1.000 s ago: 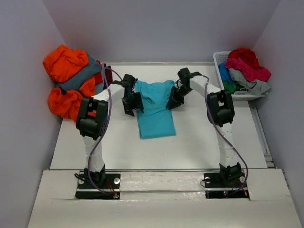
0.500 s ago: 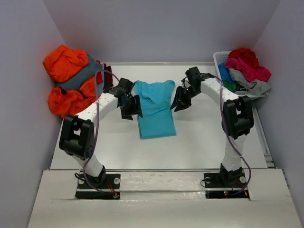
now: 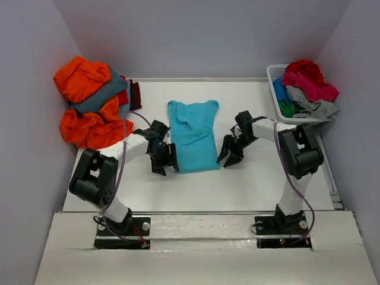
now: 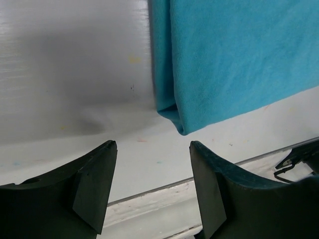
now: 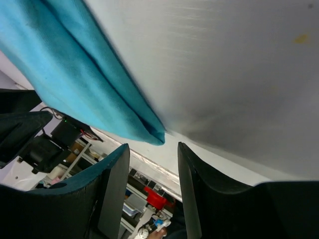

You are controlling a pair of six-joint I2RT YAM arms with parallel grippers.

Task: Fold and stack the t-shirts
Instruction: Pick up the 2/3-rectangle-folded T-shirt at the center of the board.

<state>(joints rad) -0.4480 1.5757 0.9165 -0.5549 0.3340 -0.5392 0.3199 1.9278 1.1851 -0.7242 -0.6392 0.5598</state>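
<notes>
A folded t-shirt (image 3: 193, 136) lies mid-surface (image 3: 249, 184), running front to back. The left pincer (image 3: 165, 162) sits beside its near left corner, the right pincer (image 3: 229, 157) beside its near right. A heap of t-shirts (image 3: 89, 107) sits back left; a basket (image 3: 274, 80) holding other t-shirts (image 3: 306, 86), back right.

Your top view looks steeply down from above the near edge of the table (image 3: 255, 190) and takes in all of it. Your left wrist view sits low and very close, facing the shirt's (image 4: 234, 59) near left corner. Your right wrist view, just as close, faces its near right corner. All three views share that near hem.
</notes>
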